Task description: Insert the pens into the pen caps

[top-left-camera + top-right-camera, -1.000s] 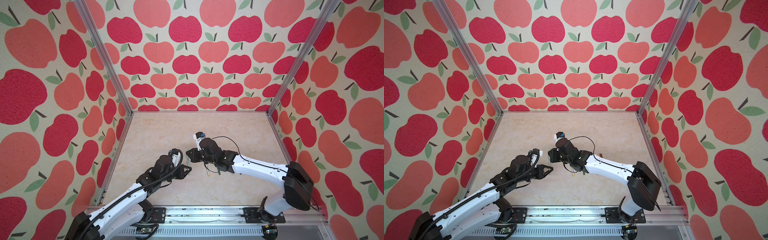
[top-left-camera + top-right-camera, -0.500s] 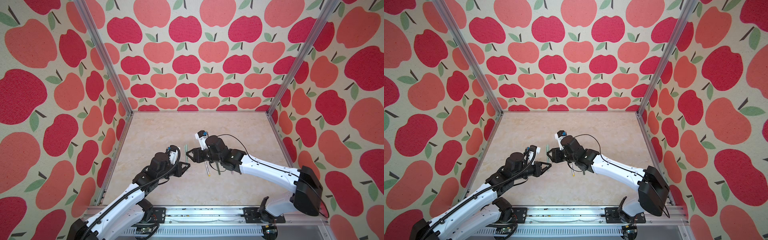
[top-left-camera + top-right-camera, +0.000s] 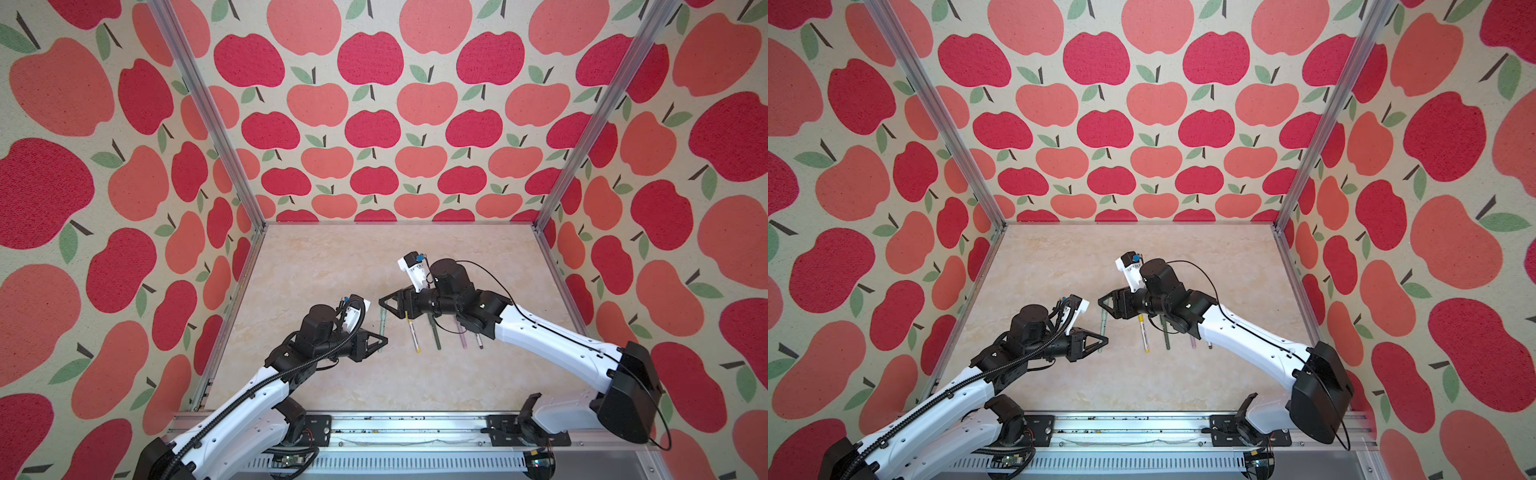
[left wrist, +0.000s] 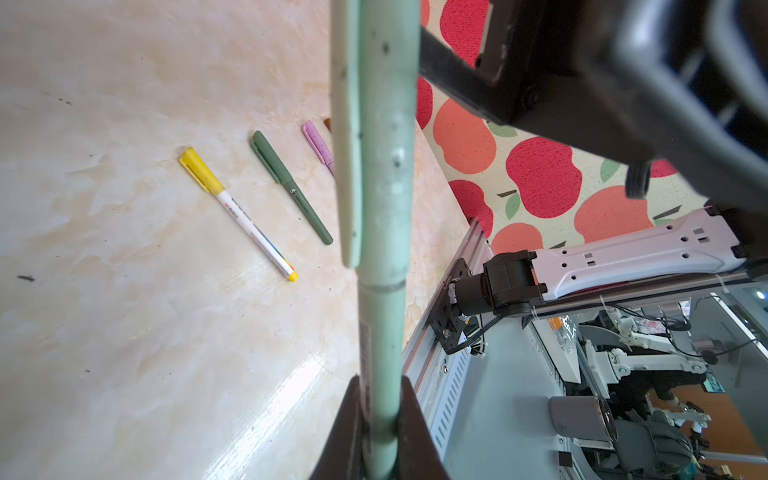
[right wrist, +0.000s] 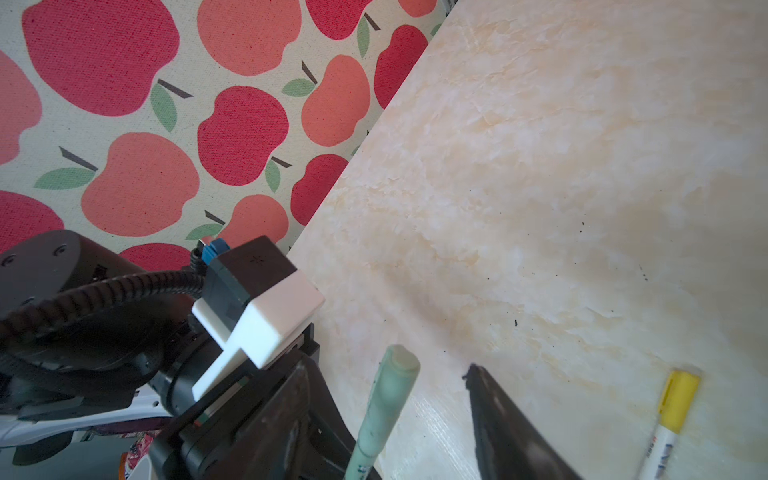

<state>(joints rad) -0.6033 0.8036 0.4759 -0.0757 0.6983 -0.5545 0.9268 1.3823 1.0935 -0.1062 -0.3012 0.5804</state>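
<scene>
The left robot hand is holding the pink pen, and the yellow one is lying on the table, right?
Not the pink pen: the left gripper is holding the pale green pen, as the left wrist view shows. The yellow one is lying on the table.

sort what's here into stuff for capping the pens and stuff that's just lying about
Job: pale green pen in the left gripper; yellow-capped pen, dark green pen, pink pen and brown pen on the table; open right gripper.

Not the job: apple-print walls, metal frame posts.
</scene>
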